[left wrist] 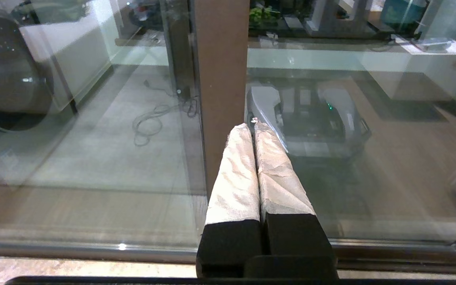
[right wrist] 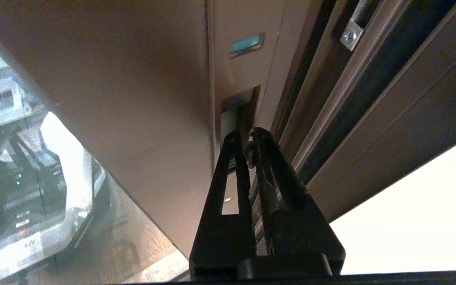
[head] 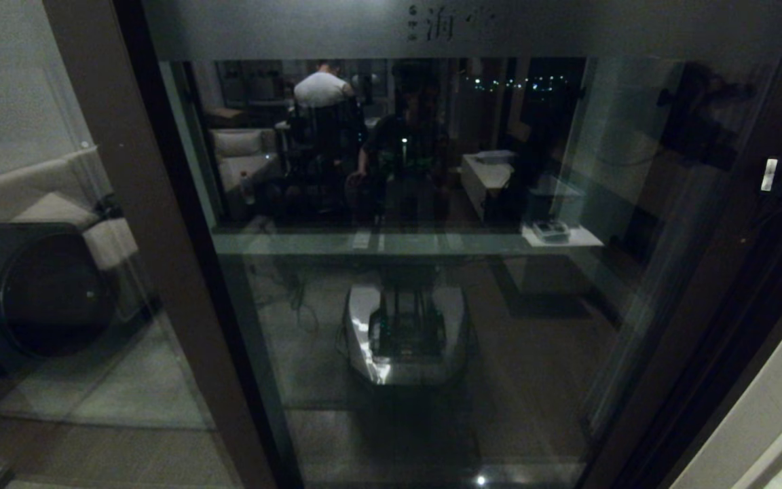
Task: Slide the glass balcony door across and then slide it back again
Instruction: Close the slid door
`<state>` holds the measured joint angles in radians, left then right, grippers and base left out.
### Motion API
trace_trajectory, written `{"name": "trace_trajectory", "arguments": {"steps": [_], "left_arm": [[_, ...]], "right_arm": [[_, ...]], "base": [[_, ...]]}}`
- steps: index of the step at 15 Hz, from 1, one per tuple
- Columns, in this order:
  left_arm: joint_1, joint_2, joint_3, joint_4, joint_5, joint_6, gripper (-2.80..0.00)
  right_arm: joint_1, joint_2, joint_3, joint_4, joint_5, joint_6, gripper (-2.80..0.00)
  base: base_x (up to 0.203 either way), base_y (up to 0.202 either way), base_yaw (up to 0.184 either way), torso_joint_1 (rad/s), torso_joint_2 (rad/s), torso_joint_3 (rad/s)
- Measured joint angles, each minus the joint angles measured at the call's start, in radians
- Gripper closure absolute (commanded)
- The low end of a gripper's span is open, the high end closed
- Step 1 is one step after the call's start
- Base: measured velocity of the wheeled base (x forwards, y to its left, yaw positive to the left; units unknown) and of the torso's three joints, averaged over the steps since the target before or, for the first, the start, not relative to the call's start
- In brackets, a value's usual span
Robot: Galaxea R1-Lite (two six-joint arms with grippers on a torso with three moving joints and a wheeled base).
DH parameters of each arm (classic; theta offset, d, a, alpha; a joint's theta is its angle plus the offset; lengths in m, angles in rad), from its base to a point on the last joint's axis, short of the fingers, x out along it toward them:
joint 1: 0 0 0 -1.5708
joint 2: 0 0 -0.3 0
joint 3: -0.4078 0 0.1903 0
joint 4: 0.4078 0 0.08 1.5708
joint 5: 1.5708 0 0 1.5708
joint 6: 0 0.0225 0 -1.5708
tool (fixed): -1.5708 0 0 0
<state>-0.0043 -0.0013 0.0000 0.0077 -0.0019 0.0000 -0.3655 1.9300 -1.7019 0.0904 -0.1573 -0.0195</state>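
The glass balcony door (head: 432, 305) fills the middle of the head view, with dark brown stiles and a frosted top band with characters (head: 451, 24). In the right wrist view my right gripper (right wrist: 247, 136) is shut, its black fingertips at the lower end of the narrow recessed handle (right wrist: 239, 109) in the door's stile (right wrist: 141, 87); whether they touch it I cannot tell. In the left wrist view my left gripper (left wrist: 251, 126) is shut with nothing between its white-wrapped fingers (left wrist: 236, 178), and it points at a brown upright (left wrist: 220, 71) low on the glass.
A second glass panel (head: 31, 170) stands left of the door, with a dark round washer door (head: 51, 292) and pale cushions showing in it. The glass reflects my base (head: 404, 333). Door tracks and jamb (right wrist: 370, 79) run on the right beside a white wall (head: 764, 414).
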Motion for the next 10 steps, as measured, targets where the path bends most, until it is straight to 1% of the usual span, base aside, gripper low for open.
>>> {"name": "trace_trajectory", "arguments": {"steps": [3,6,10], "left_arm": [[0.000,0.000,0.000,0.000,0.000,0.000,0.00],[0.000,0.000,0.000,0.000,0.000,0.000,0.00],[0.000,0.000,0.000,0.000,0.000,0.000,0.00]], "right_arm": [[-0.007,0.008,-0.014,0.000,-0.002,0.001,0.00],[-0.011,0.023,-0.034,0.002,-0.029,0.001,0.00],[-0.015,0.016,-0.024,0.002,-0.029,-0.001,0.00]], "base": [[0.000,0.000,0.000,0.000,0.00,0.000],[0.000,0.000,0.000,0.000,0.00,0.000],[0.000,0.000,0.000,0.000,0.00,0.000]]}}
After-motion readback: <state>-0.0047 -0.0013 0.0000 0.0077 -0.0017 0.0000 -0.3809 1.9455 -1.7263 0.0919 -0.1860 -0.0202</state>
